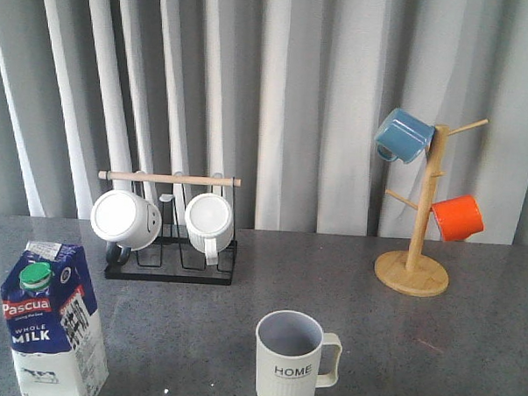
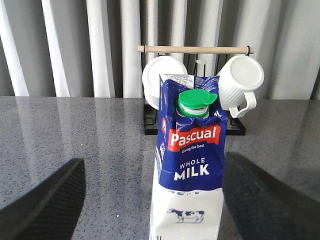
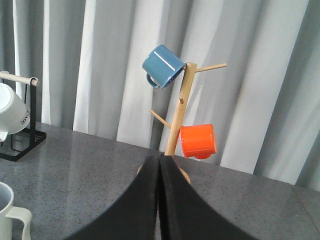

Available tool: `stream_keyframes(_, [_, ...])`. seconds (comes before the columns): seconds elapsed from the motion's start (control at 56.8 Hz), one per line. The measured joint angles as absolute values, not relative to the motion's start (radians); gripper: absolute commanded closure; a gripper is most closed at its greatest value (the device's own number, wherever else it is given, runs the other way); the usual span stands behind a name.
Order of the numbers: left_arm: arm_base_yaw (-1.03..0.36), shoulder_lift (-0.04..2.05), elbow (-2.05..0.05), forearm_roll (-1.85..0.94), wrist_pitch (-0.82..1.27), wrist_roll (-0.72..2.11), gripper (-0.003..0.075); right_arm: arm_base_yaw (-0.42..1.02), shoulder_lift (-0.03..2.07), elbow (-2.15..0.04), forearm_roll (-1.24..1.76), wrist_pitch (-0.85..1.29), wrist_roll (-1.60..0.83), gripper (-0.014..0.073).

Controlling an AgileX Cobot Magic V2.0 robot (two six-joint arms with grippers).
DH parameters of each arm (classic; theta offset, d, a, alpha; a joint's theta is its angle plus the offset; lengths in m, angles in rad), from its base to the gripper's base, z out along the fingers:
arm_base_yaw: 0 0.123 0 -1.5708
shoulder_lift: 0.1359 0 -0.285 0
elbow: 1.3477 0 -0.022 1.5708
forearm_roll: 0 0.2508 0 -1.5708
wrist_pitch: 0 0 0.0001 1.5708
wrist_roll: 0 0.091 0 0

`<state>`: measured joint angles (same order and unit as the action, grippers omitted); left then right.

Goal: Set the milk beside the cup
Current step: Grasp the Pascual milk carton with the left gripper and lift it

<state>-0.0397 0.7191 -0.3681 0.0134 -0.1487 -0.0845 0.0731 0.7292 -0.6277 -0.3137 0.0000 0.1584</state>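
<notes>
The milk (image 1: 53, 320), a blue-and-white carton with a green cap, stands upright at the front left of the table. The cup (image 1: 289, 361), a ribbed pale mug lettered "HOME", stands at the front centre with its handle to the right. It is well apart from the milk. In the left wrist view the milk (image 2: 190, 165) stands between the spread fingers of my open left gripper (image 2: 155, 165). It is nearer one finger (image 2: 265, 200) than the other. My right gripper (image 3: 161, 161) is shut and empty above the table. A corner of the cup (image 3: 7, 215) shows there. Neither gripper shows in the front view.
A black rack (image 1: 170, 246) with a wooden bar holds two white mugs (image 1: 125, 218) behind the milk. A wooden mug tree (image 1: 415, 257) at the back right carries a blue mug (image 1: 403, 134) and an orange mug (image 1: 458, 217). Grey curtains hang behind the table.
</notes>
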Motion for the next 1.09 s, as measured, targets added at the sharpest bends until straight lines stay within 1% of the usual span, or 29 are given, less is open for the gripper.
stream_keyframes(0.018, [-0.041, 0.719, -0.368, 0.013, -0.159, -0.1, 0.0113, 0.073, 0.729, -0.628, -0.314, 0.0, 0.158, 0.0602])
stream_keyframes(0.106, [-0.054, 0.718, -0.371, 0.013, -0.251, -0.184, -0.0016, 0.073, 0.729, -0.628, -0.314, 0.0, 0.158, 0.0602])
stream_keyframes(0.246, [-0.091, 0.743, -0.43, 0.053, -0.336, -0.244, -0.0009, 0.073, 0.729, -0.628, -0.314, 0.0, 0.158, 0.0602])
stream_keyframes(0.405, [-0.109, 0.891, -0.535, 0.117, -0.397, -0.251, 0.0, 0.073, 0.729, -0.628, -0.314, 0.0, 0.158, 0.0602])
stream_keyframes(0.651, [-0.109, 1.135, -0.637, 0.127, -0.408, -0.252, 0.0002, 0.073, 0.729, -0.628, -0.314, 0.0, 0.158, 0.0602])
stream_keyframes(0.88, [-0.108, 1.313, -0.651, 0.127, -0.411, -0.251, 0.001, 0.073, 0.729, -0.628, -0.314, 0.0, 0.158, 0.0602])
stream_keyframes(0.933, [-0.105, 1.349, -0.651, 0.127, -0.41, -0.251, 0.0028, 0.073, 0.729, -0.628, -0.314, 0.0, 0.158, 0.0602])
stream_keyframes(0.986, [-0.099, 1.376, -0.651, 0.122, -0.41, -0.251, 0.0071, 0.073, 0.729, -0.628, -0.314, 0.0, 0.158, 0.0602])
stream_keyframes(1.039, [-0.096, 1.399, -0.651, 0.103, -0.41, -0.251, 0.0163, 0.073, 0.729, -0.628, -0.314, 0.0, 0.158, 0.0602])
stream_keyframes(1.074, [-0.094, 1.409, -0.651, 0.086, -0.411, -0.251, 0.0239, 0.073, 0.729, -0.628, -0.314, 0.0, 0.158, 0.0602])
stream_keyframes(1.092, [-0.093, 1.412, -0.651, 0.077, -0.413, -0.251, 0.0288, 0.073, 0.729, -0.628, -0.314, 0.0, 0.158, 0.0602])
